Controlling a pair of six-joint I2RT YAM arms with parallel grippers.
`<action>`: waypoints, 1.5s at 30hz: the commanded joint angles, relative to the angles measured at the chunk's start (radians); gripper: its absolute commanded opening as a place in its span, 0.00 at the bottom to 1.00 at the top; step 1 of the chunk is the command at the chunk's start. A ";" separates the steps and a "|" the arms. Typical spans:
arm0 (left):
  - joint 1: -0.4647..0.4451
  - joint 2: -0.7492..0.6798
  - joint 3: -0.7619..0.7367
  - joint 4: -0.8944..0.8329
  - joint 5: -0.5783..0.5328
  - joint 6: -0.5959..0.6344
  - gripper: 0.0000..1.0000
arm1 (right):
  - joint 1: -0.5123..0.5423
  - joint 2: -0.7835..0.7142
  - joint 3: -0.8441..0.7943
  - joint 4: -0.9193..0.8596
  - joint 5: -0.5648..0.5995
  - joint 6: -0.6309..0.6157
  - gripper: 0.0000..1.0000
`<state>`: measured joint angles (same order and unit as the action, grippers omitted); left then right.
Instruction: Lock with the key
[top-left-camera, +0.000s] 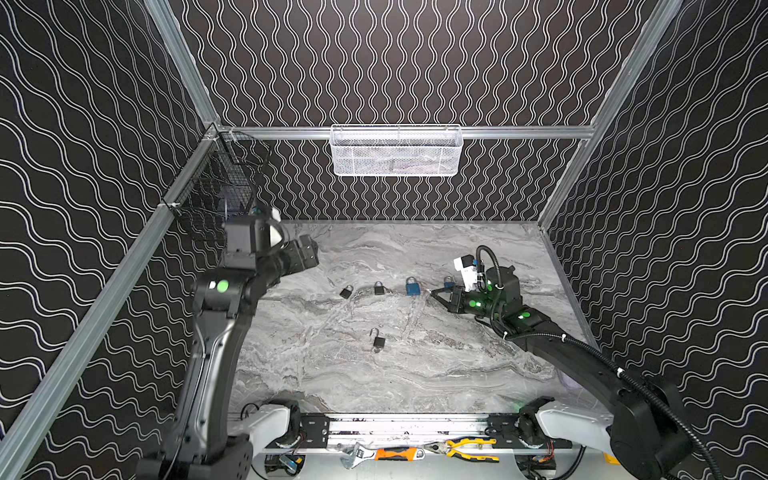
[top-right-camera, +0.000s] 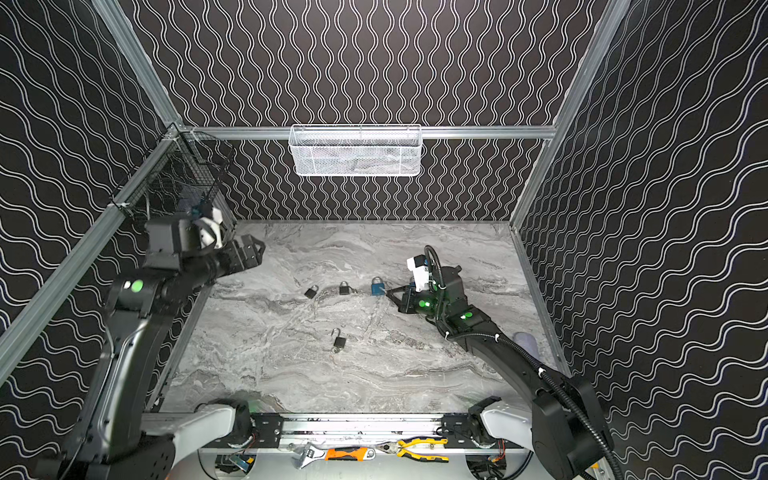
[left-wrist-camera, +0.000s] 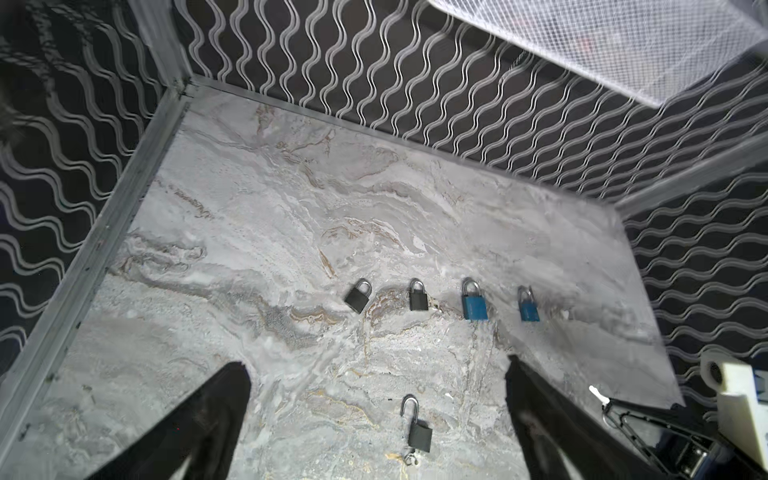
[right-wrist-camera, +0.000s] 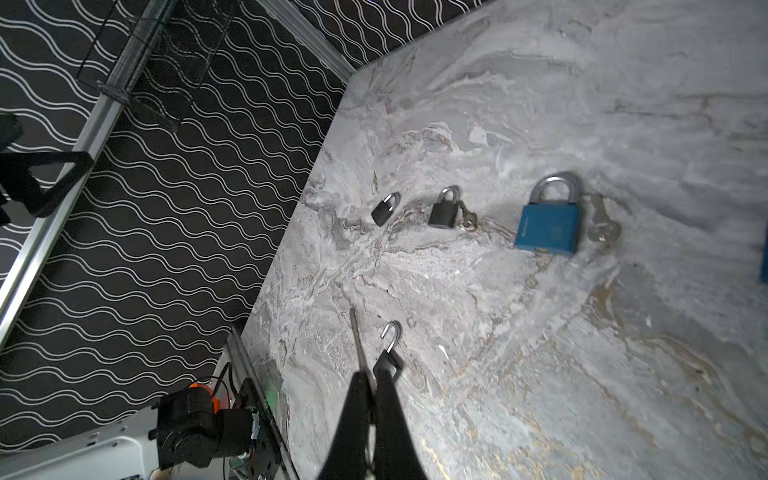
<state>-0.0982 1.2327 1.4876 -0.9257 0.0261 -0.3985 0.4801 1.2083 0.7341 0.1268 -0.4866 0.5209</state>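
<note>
Left arm: rises steeply from the front rail, then bends forward, holding the left hand (top-right-camera: 251, 252) high over the left rear of the desk (top-left-camera: 415, 374), just before a black wire basket (top-left-camera: 216, 187) on the side rail. Its dark, wedge-shaped fingers (left-wrist-camera: 208, 415) are spread wide, with nothing between them. A white mesh basket (top-left-camera: 395, 151) hangs on the rear rail; its contents are illegible. The desk is a flat slab printed as grey marble. Four shut padlocks lie in a row at mid-depth. These are a tilted black padlock (top-left-camera: 346, 291), a straight black padlock (top-left-camera: 379, 288) with a silver key (right-wrist-camera: 467, 220) beside it, and a large blue padlock (top-left-camera: 412, 286) with a bright steel shackle and a larger silver key (right-wrist-camera: 602, 226) alongside. Last is a smaller blue padlock (left-wrist-camera: 528, 305), visible in the left wrist view, partly hidden by the right arm in the top left view and mostly hidden in the top right view. Nearer the front, alone, lies the open padlock (top-left-camera: 378, 340), with a square black body and its shackle swung free. Right arm: stretched from the front right, with the right hand (top-left-camera: 434, 292) well above the desk, its tip seen just beside the large blue padlock in the top left view. Its fingers are pressed together on a thin metal strip, probably the key (right-wrist-camera: 355, 332) seen edge-on; the key's head is hidden in the grip.
</note>
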 joint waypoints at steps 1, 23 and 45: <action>0.002 -0.079 -0.077 0.060 -0.084 -0.052 0.99 | 0.043 0.037 0.053 0.034 0.144 -0.046 0.03; 0.002 -0.656 -0.561 0.082 -0.138 -0.231 0.99 | 0.402 0.753 0.490 0.273 0.547 0.305 0.02; 0.002 -0.751 -0.583 0.028 -0.098 -0.273 0.99 | 0.447 1.007 0.634 0.287 0.729 0.546 0.05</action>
<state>-0.0982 0.4747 0.9028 -0.9043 -0.1009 -0.6590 0.9257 2.1956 1.3445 0.4129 0.2165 1.0241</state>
